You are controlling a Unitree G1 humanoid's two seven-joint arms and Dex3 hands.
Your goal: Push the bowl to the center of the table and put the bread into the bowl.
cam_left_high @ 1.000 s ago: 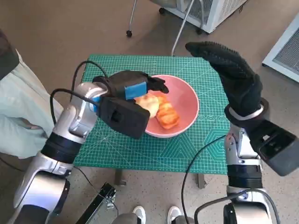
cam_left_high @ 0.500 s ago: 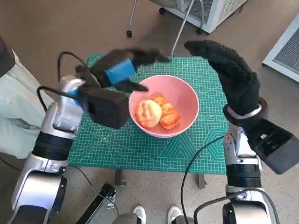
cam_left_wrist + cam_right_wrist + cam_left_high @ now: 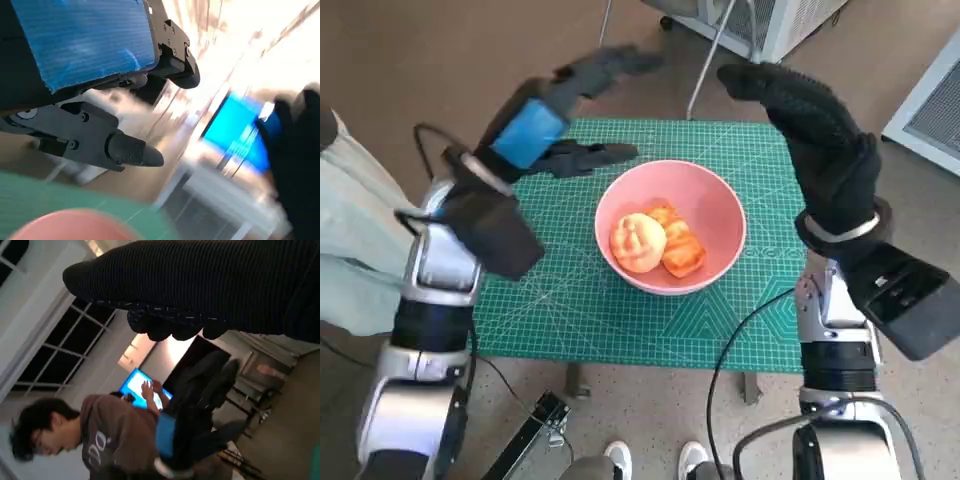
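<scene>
With the bread [image 3: 655, 243] lying in the bowl [image 3: 720, 200] near the middle of the table [image 3: 620, 320], I judge the job nearly finished: my left hand [image 3: 542, 125] and right hand [image 3: 815, 130] hover empty, fingers apart, needing only to draw clear

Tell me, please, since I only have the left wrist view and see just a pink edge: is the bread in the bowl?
Observer: Yes. In the head view two pieces of bread lie inside the pink bowl.
Operator: Thank you. Is the bowl near the middle of the table?
Observer: Roughly, yes. It sits on the green mat, somewhat toward the far side, with mat showing all round it.
Operator: Is my left hand holding anything?
Observer: No. The left hand is raised beyond the bowl's left side, fingers spread, holding nothing.
Operator: And the right hand?
Observer: The right hand is raised off the bowl's right side, touching nothing.
</scene>
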